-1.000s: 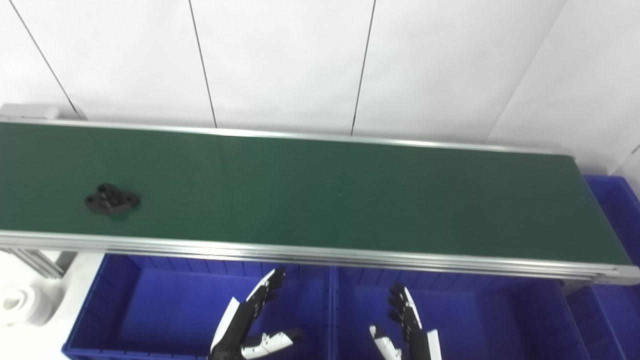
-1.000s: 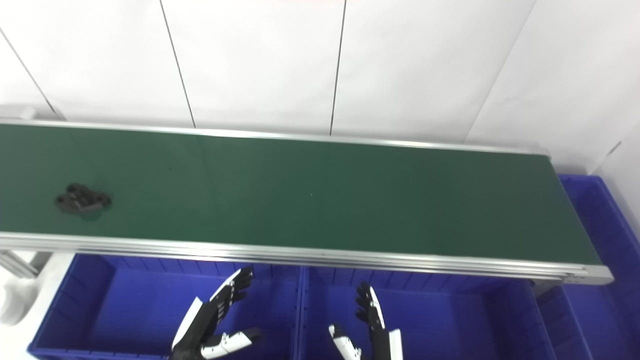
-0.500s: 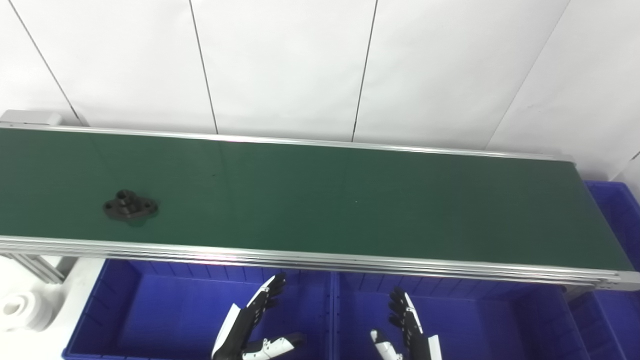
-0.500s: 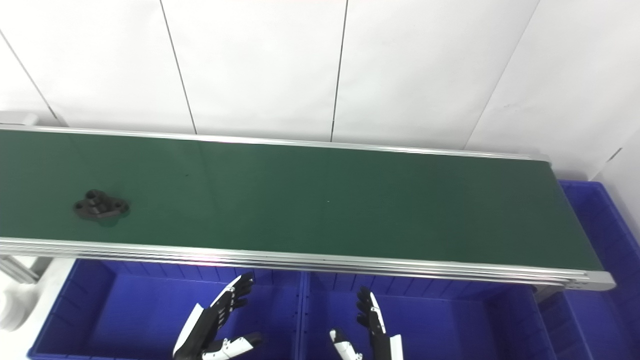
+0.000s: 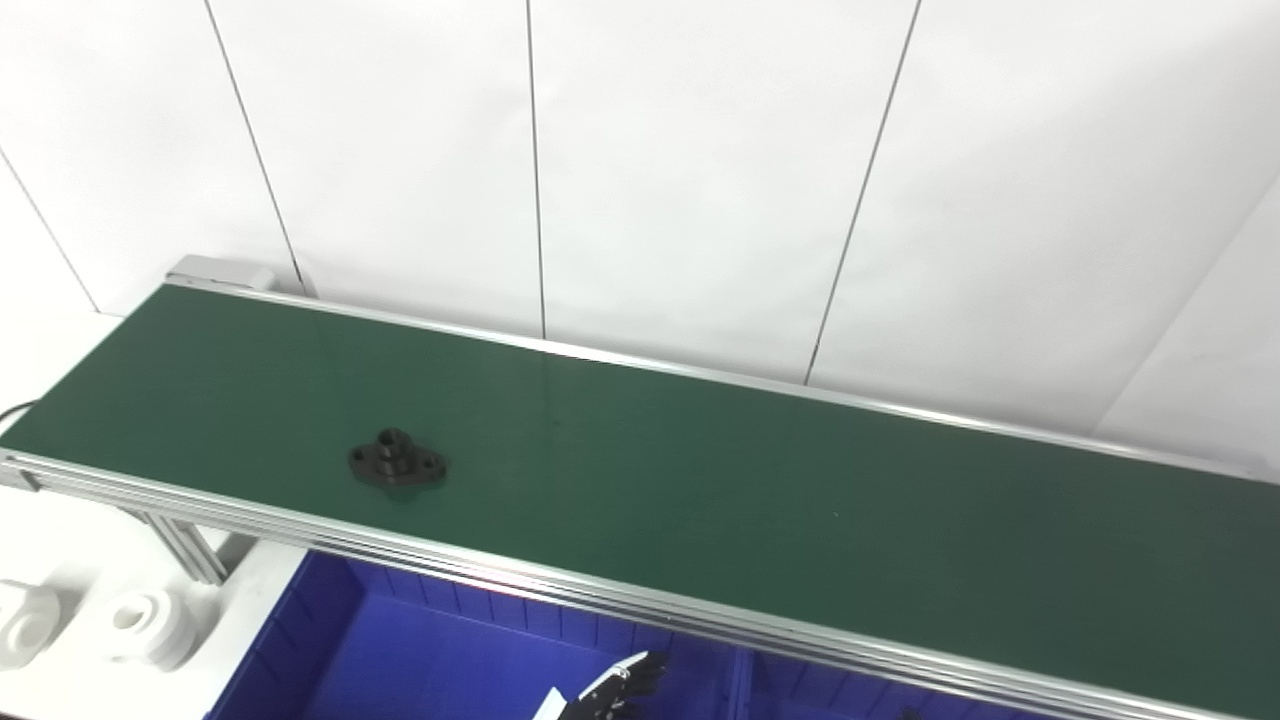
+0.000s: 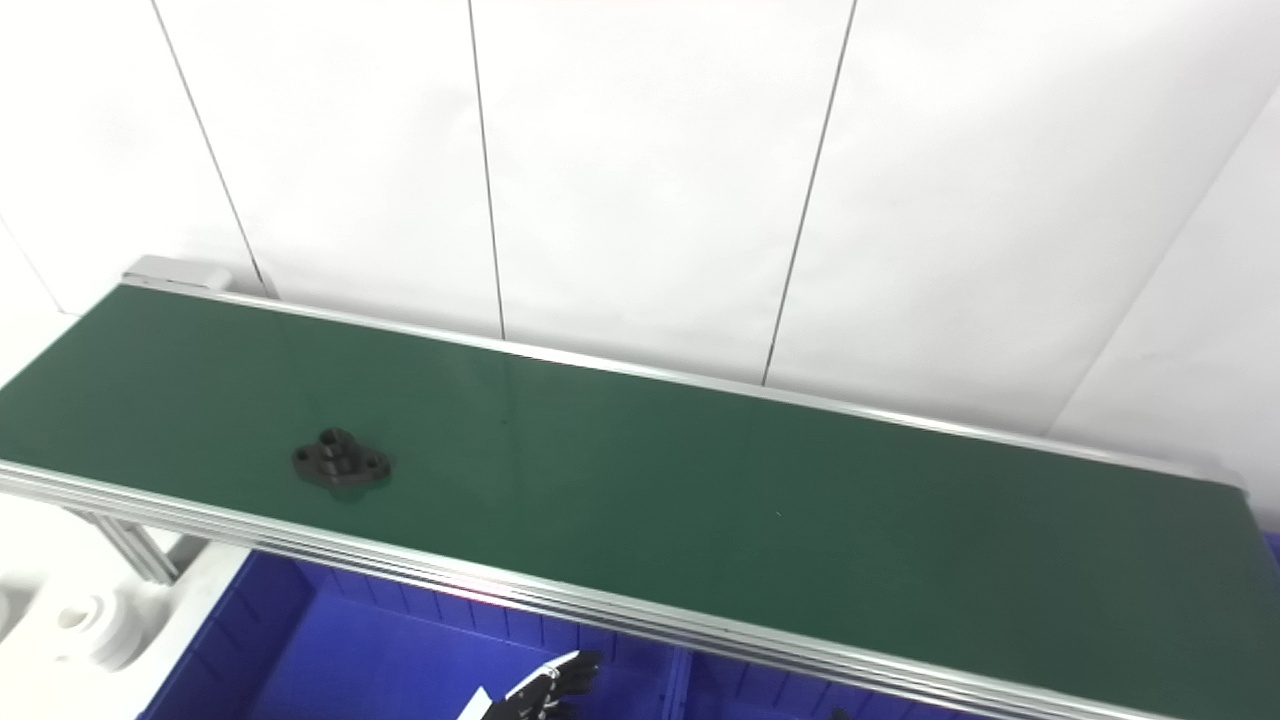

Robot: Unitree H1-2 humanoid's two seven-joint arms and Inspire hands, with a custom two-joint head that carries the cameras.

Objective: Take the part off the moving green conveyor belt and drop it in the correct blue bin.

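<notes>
Left robot hand (image 5: 612, 692) fingertips only.

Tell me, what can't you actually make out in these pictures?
- Left hand: only fingertips show, both views; the bottom edge cuts the rest, so open or shut is unclear.
- Right hand: out of frame.
- Blue bins: mostly hidden by the conveyor belt and bottom edge.
- Black part: too small for fine detail.

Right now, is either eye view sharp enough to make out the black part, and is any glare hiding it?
Left eye view: the black part reads fairly crisp, raised hub visible, no glare on it. Right eye view: softer but clear, holes show. Both: matte conveyor belt, sheen only on the near rail; left robot hand cropped at the bottom edge.
</notes>
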